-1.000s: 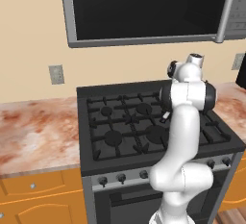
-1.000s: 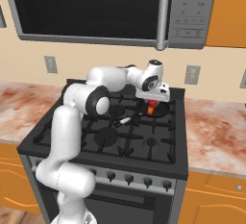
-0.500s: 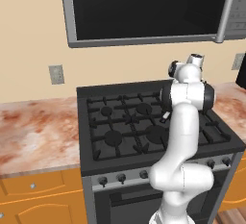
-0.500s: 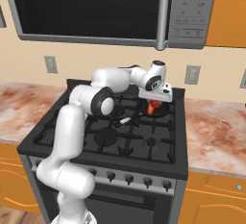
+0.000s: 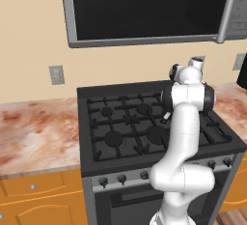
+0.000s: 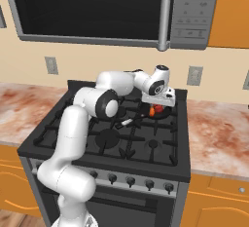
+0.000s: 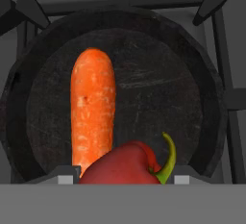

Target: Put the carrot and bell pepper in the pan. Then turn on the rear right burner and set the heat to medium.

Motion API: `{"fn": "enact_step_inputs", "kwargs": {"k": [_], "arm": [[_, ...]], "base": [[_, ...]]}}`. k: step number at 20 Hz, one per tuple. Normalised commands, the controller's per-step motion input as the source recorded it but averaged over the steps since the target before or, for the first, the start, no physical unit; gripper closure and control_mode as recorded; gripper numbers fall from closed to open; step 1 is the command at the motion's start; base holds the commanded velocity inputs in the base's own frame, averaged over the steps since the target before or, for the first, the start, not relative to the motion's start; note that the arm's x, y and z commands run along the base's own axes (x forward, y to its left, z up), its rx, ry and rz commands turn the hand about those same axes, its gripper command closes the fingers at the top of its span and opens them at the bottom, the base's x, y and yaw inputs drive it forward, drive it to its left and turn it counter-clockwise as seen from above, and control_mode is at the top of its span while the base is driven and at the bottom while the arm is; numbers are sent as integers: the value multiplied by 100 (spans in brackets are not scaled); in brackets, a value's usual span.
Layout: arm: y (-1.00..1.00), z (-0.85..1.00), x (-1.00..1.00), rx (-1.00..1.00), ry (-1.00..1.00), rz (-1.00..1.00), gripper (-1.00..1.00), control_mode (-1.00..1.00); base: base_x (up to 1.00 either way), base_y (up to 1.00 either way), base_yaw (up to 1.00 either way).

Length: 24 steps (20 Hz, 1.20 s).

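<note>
The arm reached over the stove (image 6: 73, 138) to its far right part, and the gripper (image 6: 156, 108) hung just above the pan (image 6: 163, 114), which sat on the grate over the far right burner. In the hand view the pan (image 7: 202, 98) was round and black, seen from above, with grate bars (image 7: 229, 98) around it. The carrot (image 7: 92, 107) lay flat on the pan's floor, a long orange stick. The bell pepper (image 7: 126, 166) was dark red with a curved green stem, and it sat between the two finger tips at the bottom of that view, in front of the carrot. The jaws stood partly apart on both sides of the pepper, but I could not tell whether they pressed it or only stood beside it. In the right base view the pepper (image 6: 158, 109) showed as a small red lump right under the hand, with a bit of orange (image 6: 151, 111) beside it. The pan's pale handle (image 6: 125, 122) pointed toward the near left, over the middle of the stove. The knobs (image 6: 130, 181) sat in a row on the stove's front panel.
</note>
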Motion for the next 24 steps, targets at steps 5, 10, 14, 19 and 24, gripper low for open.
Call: {"fn": "enact_step_inputs", "kwargs": {"k": [5, 10, 14, 19, 24], "arm": [[-2, -26, 3, 1, 0, 0, 100, -100], [-6, -18, 13, 0, 0, 0, 100, -100], [-2, -2, 26, 0, 0, 0, 100, -100], [0, 0, 0, 0, 0, 0, -100, -100], [0, 0, 0, 0, 0, 0, -100, -100]], "base": [[0, 0, 0], [0, 0, 0], [0, 0, 0], [0, 0, 0], [0, 0, 0]]}}
